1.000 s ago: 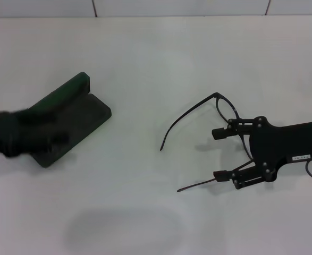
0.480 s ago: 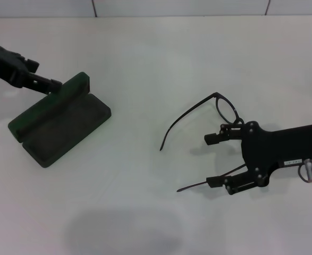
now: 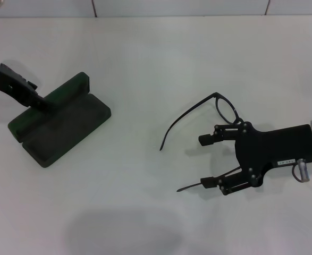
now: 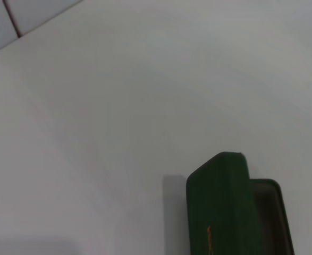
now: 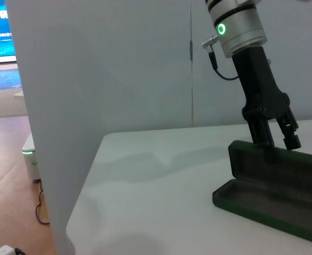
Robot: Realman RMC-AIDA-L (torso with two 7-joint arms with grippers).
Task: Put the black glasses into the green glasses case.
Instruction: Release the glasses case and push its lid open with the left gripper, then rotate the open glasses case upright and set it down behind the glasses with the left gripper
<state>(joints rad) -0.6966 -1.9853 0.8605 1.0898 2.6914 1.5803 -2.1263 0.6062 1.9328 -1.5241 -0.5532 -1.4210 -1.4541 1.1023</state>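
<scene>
- Head view: a white table filled almost the whole frame. At the left, the green glasses case lay open, its lid standing up along the upper-left side and its dark-lined tray facing up. The left gripper reached in from the upper left edge, and its tip met the top edge of the raised lid. Whether its fingers were parted or closed could not be told from this angle.
- Head view, right side: the black glasses lay on the table right of centre, well apart from the case, with both temple arms unfolded and stretching toward the lower left. The right gripper came in from the right edge with its two fingers spread wide. One fingertip sat just below the lens and the other lay over the lower temple arm. The fingers held nothing.
- Left wrist view: the case showed at the lower right of the frame, seen from behind its lid, with small gold lettering on the green shell and a strip of the dark lining beside it. The rest was bare table, with grey wall panels in the upper left corner. This arm's own fingers were out of the frame.
- Right wrist view: the open case sat at the lower right on the table, lid upright. The left gripper hung down from a silver wrist with a green light, its two fingers astride the lid's top edge. They had not closed on it.
</scene>
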